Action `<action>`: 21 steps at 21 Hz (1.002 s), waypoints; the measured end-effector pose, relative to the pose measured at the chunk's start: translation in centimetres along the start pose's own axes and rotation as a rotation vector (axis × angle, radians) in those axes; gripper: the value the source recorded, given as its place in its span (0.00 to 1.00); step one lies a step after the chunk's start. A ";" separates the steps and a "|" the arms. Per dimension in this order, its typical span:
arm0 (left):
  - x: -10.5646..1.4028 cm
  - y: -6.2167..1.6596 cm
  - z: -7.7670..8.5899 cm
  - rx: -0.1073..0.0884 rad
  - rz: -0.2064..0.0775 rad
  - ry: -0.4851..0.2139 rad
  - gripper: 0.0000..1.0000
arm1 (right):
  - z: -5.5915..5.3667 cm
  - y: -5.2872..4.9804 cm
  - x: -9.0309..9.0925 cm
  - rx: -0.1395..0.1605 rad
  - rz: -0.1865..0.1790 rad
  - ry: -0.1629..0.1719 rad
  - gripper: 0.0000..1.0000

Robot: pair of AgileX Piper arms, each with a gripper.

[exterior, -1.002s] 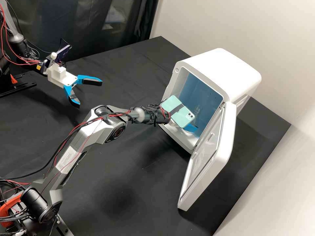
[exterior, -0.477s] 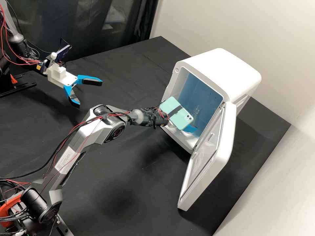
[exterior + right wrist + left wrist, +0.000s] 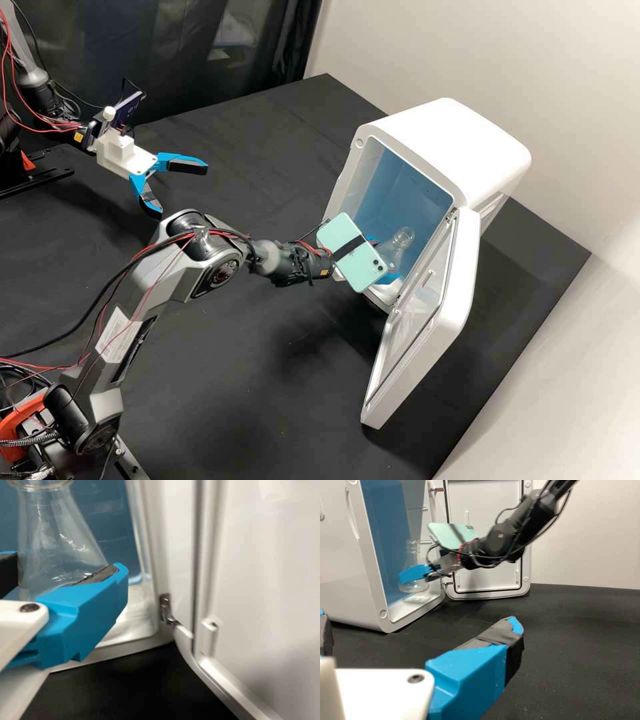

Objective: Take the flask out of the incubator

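Observation:
The white incubator stands at the right of the bench with its door swung open and its inside blue. A clear glass conical flask is upright at the chamber's front lip. My right gripper is shut on the flask low on its body, with blue fingers on either side. In the left wrist view the flask and the right gripper sit at the incubator's opening. My left gripper hangs open and holds nothing, above the bench far to the left.
A mint-green phone-like block on the right wrist hides most of that gripper in the high view. The open door stands close beside the flask. Red cables and arm bases crowd the left edge. Bare black bench lies in front.
The right arm has drawn back and down out of the chamber, bringing the flask from deep inside to the front lip, where it now shows. The left arm has not moved.

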 end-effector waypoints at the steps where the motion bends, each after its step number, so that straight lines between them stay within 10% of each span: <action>1: 0.0 -0.05 0.0 0.000 -0.002 -0.001 1.00 | 0.4 0.3 -0.6 0.008 0.015 0.015 0.00; 9: -0.1 -0.08 0.1 0.003 -0.005 -0.008 1.00 | 4.3 2.3 -5.9 0.009 0.048 0.083 0.00; 16: -0.4 0.19 -0.1 0.006 0.010 0.006 1.00 | 8.3 1.4 -11.8 -0.072 -0.060 0.187 0.00; 21: -0.6 0.33 0.0 0.009 0.018 0.005 1.00 | 11.0 1.6 -14.4 -0.063 -0.126 0.146 0.00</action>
